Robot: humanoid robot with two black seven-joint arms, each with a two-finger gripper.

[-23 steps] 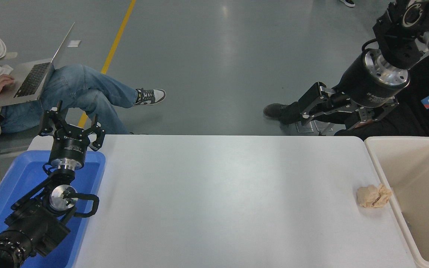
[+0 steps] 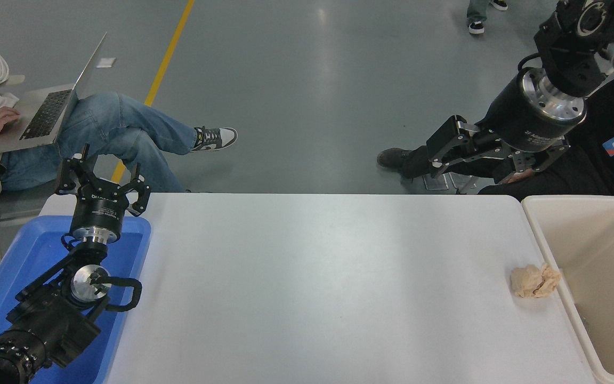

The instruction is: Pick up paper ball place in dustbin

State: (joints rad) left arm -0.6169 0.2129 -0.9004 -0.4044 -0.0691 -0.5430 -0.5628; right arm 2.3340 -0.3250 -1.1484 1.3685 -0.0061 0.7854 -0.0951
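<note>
The paper ball point(image 2: 534, 281), a tan wrinkled wad, lies on the white table point(image 2: 328, 288) at the right, touching the outer wall of the cream dustbin point(image 2: 547, 250). The dustbin stands at the table's right end, and the part of its inside that shows holds nothing. My right gripper point(image 2: 440, 154) hangs high beyond the table's far edge, well above and behind the ball, with its fingers apart and nothing in it. My left gripper point(image 2: 102, 178) is parked at the lower left over the blue tray, open and empty.
A bright blue shallow tray point(image 2: 24, 256) sits at the table's left end under the left arm. A person with a laptop point(image 2: 46, 106) sits at the far left. Another person in dark clothes sits at the far right behind the right arm.
My right gripper has stayed where it was. A walking person's feet have come into view at the top. The paper ball has not moved.
</note>
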